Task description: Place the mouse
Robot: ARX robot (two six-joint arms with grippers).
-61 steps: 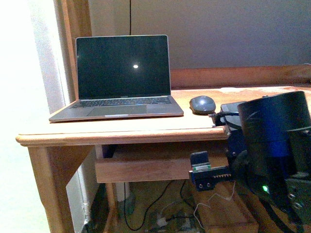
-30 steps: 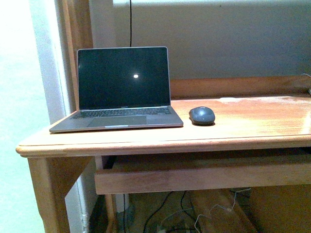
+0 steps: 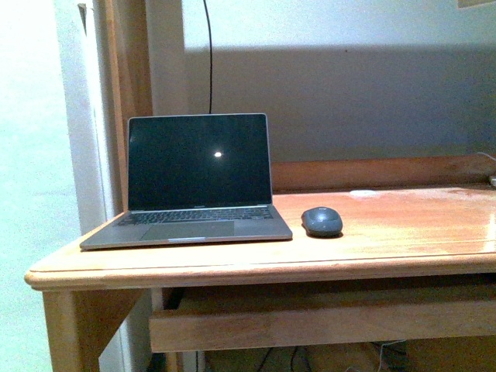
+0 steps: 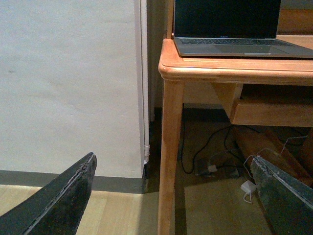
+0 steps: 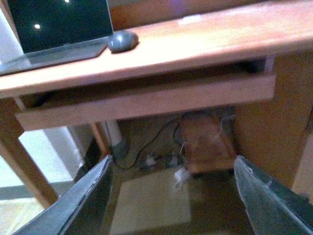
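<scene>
1. Both claws are hanging low in front of the table, below its top. The left claw (image 4: 171, 196) is standing with its jaws wide apart and holding nothing; the right claw (image 5: 171, 196) is showing the same, spread apart and empty. Neither is appearing in the front view now.

2. What has just changed: a second ago the right arm was filling the lower right of the front view; half a second ago it was already gone, and the camera is now looking from a higher, more level stance. I am reading that as the arm having pulled back after the release.

3. On the table (image 3: 387, 248) the mouse (image 3: 322, 222) is lying flat, just beside the right edge of the laptop (image 3: 198, 182), close but apart from it. It has not shifted relative to the laptop, so I am judging the placing as done.

4. The right wrist view is showing the mouse (image 5: 122, 41) from above and nearer, though blurred. The left wrist view is missing the mouse entirely; it is catching only the laptop (image 4: 230, 29), a table leg (image 4: 171, 147) and cables on the floor.
</scene>
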